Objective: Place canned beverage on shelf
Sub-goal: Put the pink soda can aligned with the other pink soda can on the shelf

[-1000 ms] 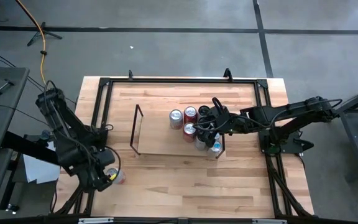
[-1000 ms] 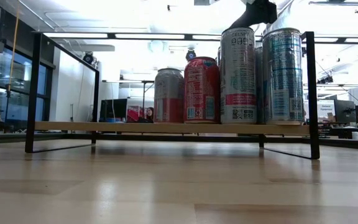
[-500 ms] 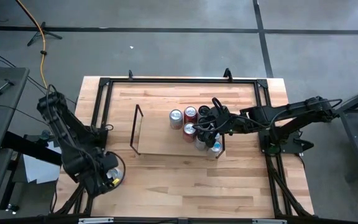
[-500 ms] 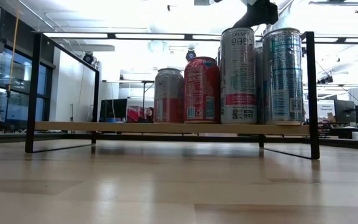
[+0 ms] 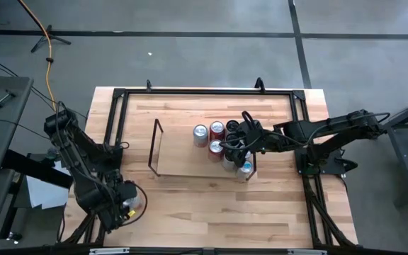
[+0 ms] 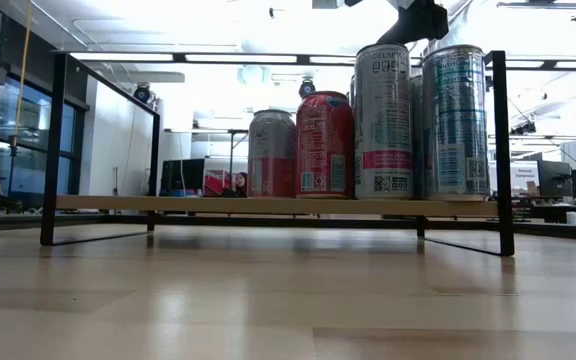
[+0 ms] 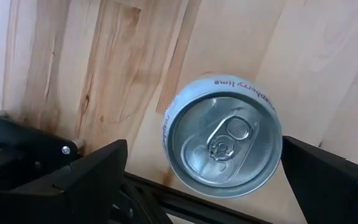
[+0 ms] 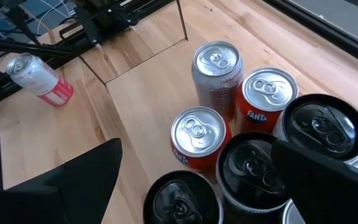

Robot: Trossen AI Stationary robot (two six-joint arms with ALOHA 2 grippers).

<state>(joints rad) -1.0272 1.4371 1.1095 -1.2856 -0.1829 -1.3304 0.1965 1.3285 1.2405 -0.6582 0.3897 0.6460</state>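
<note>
Roughly midway, I'd judge. One can has yet to reach the shelf, while a cluster already stands on it.

Starting at the 8 o'clock corner of the table (image 5: pixel 190 212), the left gripper (image 7: pixel 207 186) hangs over the loose beverage can (image 7: pixel 225 144). The can stands upright on the bare wood, well apart from the shelf. My left wrist camera looks straight down on its pull tab, and part of the label reads "lime". The jaws are apart with a finger (image 7: pixel 86 171) on either side, and I see no contact with the can, so it is not gripped.

Moving toward the centre, the shelf (image 5: pixel 179 159) has its 9 o'clock half bare, so there is room to set the can down there. A thin black wire frame (image 5: pixel 154 145) at that end must be cleared on the way in.

At the shelf's 3 o'clock end at least six cans crowd together, among them a Fanta can (image 8: pixel 267 93), a silver-topped can (image 8: pixel 216 62) and black-topped cans (image 8: pixel 319 124).

The right gripper (image 5: pixel 236 145) hovers over that cluster, jaws wide apart and holding nothing. I would keep the left arm's path away from it.
</note>
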